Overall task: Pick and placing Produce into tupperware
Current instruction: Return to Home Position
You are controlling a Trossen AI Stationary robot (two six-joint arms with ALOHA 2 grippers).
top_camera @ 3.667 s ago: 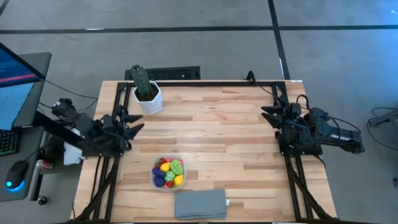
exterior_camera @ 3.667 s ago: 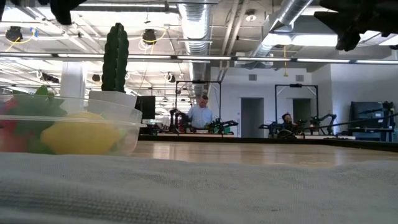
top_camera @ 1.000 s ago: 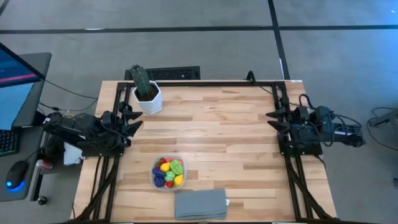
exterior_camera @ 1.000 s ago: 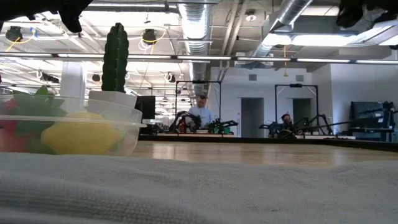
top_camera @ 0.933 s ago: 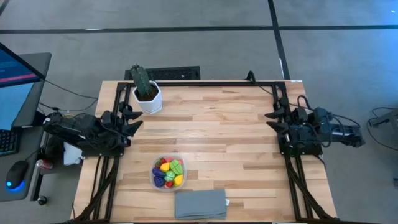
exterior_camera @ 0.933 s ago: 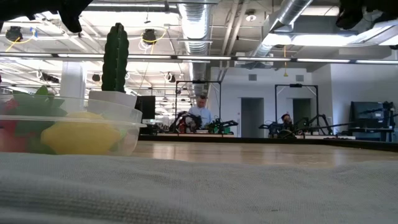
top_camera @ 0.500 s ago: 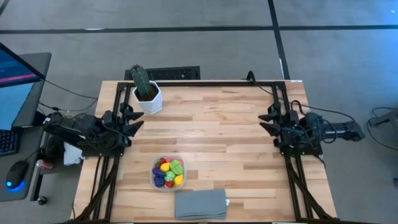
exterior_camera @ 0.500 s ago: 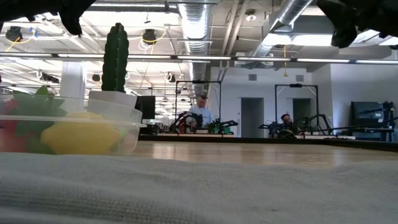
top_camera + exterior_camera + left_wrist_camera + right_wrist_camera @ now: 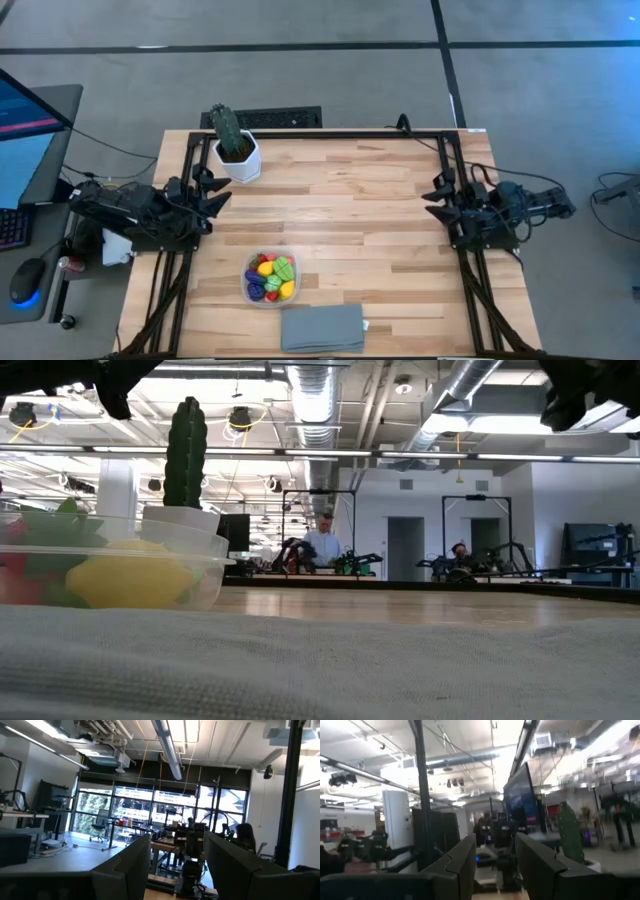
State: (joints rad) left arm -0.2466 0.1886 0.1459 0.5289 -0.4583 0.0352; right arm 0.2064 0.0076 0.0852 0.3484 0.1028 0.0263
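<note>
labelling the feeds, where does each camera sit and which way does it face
High view: overhead, straight down on the table; both arms show, left gripper and right gripper at opposite edges.
Low view: table-top height, behind the grey cloth, facing the room; only dark arm parts at top.
Left wrist view: on the left arm, facing the room past its open fingers.
Right wrist view: on the right arm, facing across the table past its open fingers.
Shared: high and low views both show the tupperware and cactus.
</note>
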